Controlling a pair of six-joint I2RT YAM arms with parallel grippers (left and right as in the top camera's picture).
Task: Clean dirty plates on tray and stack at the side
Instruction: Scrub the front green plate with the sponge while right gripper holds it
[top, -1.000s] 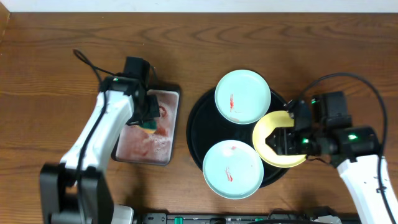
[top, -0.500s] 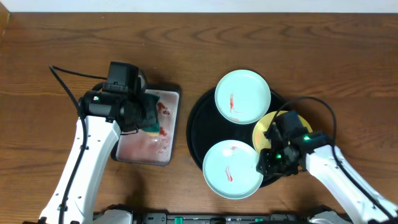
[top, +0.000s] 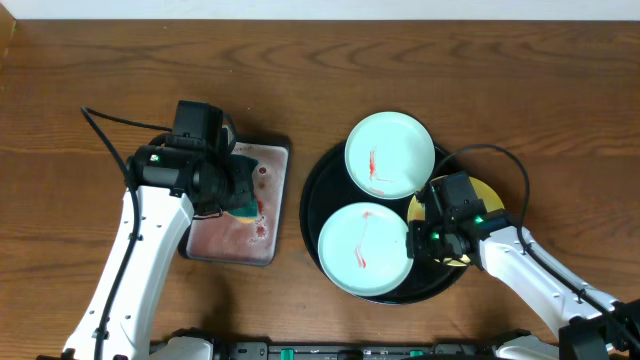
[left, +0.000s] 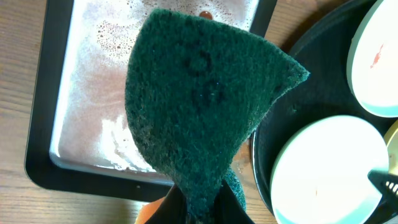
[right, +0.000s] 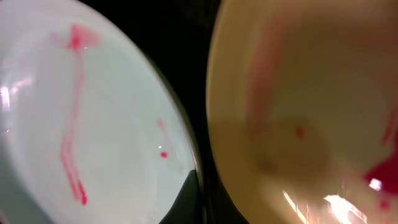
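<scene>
- Overhead view: as far as I can judge the cleaning has hardly begun. All three plates lie on the black tray (top: 312, 205), right of the middle of the wooden table (top: 90, 60) and toward its near edge, and none is stacked at the side.
- The far mint plate (top: 390, 155) and the near mint plate (top: 362, 250) each carry a thin red streak. The yellow plate (top: 488, 193), on the tray's side nearest the table's right edge, is largely under the right arm, and the right wrist view shows red spots on it.
- The left gripper (left: 198, 208) is clamped on the green sponge (left: 199, 106) and holds it above the small rectangular tray (left: 43, 112), left of the black tray.
- The right gripper (top: 424, 240) sits at the near mint plate's right rim, between that plate and the yellow one. Two dark fingertips show at the rim, one on each side, but I cannot tell whether the jaws pinch it.
- The plates are shallow, round, smooth and glossy. The black tray is shiny with a raised rim.
- The sponge is coarse and fibrous, bent into a limp flap. The small tray's pale floor is wet, foamy and tinged pink.
</scene>
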